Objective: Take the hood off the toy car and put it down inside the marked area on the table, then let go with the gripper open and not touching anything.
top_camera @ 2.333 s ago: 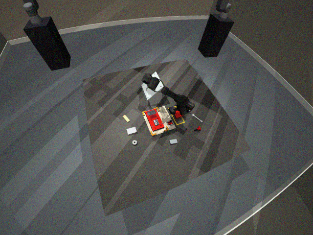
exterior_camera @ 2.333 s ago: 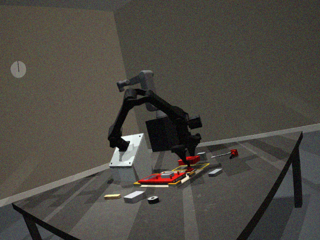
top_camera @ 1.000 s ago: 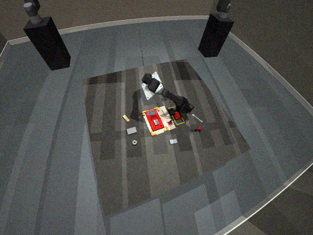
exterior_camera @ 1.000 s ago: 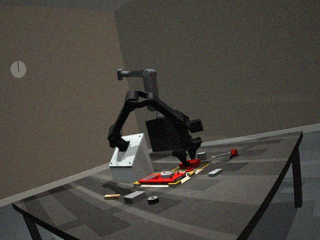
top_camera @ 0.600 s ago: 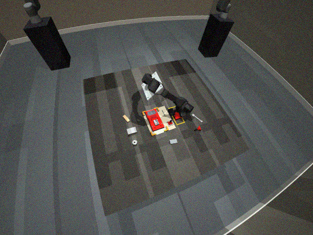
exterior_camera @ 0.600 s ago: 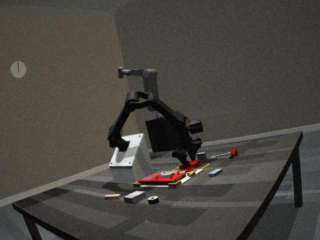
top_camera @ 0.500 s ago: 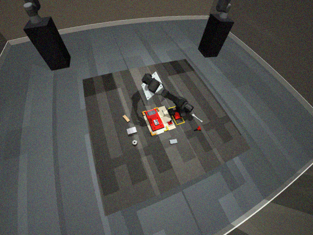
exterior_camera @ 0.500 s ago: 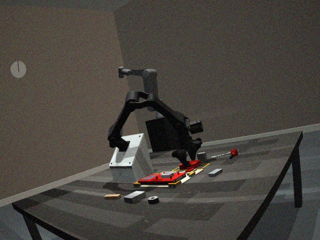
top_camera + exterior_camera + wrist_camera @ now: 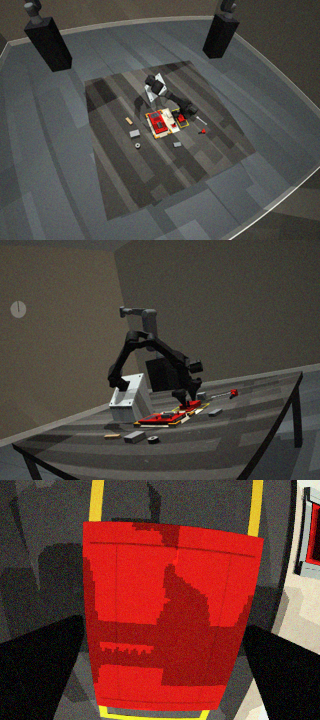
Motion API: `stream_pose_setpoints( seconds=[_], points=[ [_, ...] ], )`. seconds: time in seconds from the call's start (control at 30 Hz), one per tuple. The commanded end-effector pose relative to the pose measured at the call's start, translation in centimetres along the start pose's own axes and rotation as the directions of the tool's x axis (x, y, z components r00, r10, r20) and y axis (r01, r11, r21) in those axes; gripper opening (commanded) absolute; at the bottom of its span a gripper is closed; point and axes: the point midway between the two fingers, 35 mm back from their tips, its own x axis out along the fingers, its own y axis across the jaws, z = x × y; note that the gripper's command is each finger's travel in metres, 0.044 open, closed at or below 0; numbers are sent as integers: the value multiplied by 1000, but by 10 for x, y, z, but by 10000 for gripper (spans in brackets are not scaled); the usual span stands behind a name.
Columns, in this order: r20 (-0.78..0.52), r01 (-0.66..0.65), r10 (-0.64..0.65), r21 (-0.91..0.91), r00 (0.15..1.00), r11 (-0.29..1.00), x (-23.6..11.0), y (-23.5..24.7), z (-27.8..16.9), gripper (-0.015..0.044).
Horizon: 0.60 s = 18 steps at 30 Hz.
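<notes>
Down near the middle of the exterior view, the gripper (image 9: 186, 396) hung low over the red hood (image 9: 190, 404), its two dark fingers spread wide and gripping nothing, though whether their tips still brushed the hood was hard to tell. The hood lay flat on the table (image 9: 258, 405), within the yellow outline (image 9: 205, 403) that marks the area. In the wrist view the hood (image 9: 170, 616) filled the centre of the frame, with the yellow outline (image 9: 256, 490) showing above it and a strip of it below; the hood's side edges hid the outline's sides, so I could not say that all of it sat inside. From the top view the toy car (image 9: 157, 122) lay just left of the hood (image 9: 181, 118), on a pale mat with orange corners. A thin silver tool and a separate small red-and-black object (image 9: 233, 393) lay to the right, well apart. Toward the lower left sat a small wooden block (image 9: 112, 436), a grey block (image 9: 134, 436) and a dark ring (image 9: 153, 439).
</notes>
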Motion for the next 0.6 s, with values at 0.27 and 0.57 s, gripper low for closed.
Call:
stream_pose_setpoints(
  seconds=[0.27, 0.57],
  points=[
    [0, -4, 4, 2, 1000, 1000, -71, 1, 1, 440],
    [0, -4, 4, 2, 1000, 1000, -71, 1, 1, 440]
  ],
)
